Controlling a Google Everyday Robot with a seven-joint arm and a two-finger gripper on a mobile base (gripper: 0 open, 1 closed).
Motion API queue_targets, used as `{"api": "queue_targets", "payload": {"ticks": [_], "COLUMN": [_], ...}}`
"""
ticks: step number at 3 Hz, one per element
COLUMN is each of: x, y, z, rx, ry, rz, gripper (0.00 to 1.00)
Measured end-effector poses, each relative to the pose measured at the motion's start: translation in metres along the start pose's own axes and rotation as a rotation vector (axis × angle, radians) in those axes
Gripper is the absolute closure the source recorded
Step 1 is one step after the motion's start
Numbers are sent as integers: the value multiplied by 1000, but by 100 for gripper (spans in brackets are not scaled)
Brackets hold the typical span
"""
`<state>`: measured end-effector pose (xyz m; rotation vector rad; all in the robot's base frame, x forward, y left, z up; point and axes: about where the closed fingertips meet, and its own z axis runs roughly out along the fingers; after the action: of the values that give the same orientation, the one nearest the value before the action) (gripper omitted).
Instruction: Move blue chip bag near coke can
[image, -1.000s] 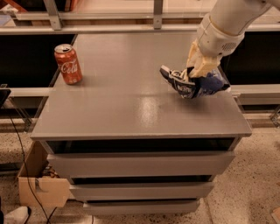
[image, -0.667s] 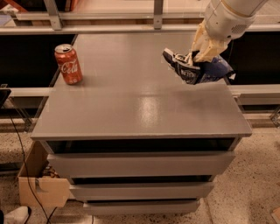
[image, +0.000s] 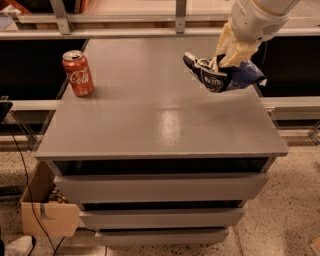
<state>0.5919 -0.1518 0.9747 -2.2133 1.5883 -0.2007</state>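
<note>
The blue chip bag (image: 220, 75), crumpled navy foil with white lettering, hangs above the grey cabinet top at the right side. My gripper (image: 226, 60) comes down from the upper right on a white arm and is shut on the bag's top. The coke can (image: 78, 73), red with white script and a silver top, stands upright near the cabinet's left edge, far from the bag.
The grey cabinet top (image: 155, 115) sits over several drawers (image: 160, 187). A metal rail (image: 125, 19) runs behind it. A cardboard box (image: 47, 212) and a black cable (image: 25, 165) lie on the floor at the lower left.
The gripper has lifted the chip bag off the cabinet top and carried it up and slightly back. The can has not moved.
</note>
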Motion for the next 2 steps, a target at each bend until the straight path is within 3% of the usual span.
{"api": "queue_targets", "payload": {"ticks": [2], "x": [-49], "y": [-59], "z": [12], "rx": [35], "ry": [-45], "rz": [-325], "gripper": [100]}}
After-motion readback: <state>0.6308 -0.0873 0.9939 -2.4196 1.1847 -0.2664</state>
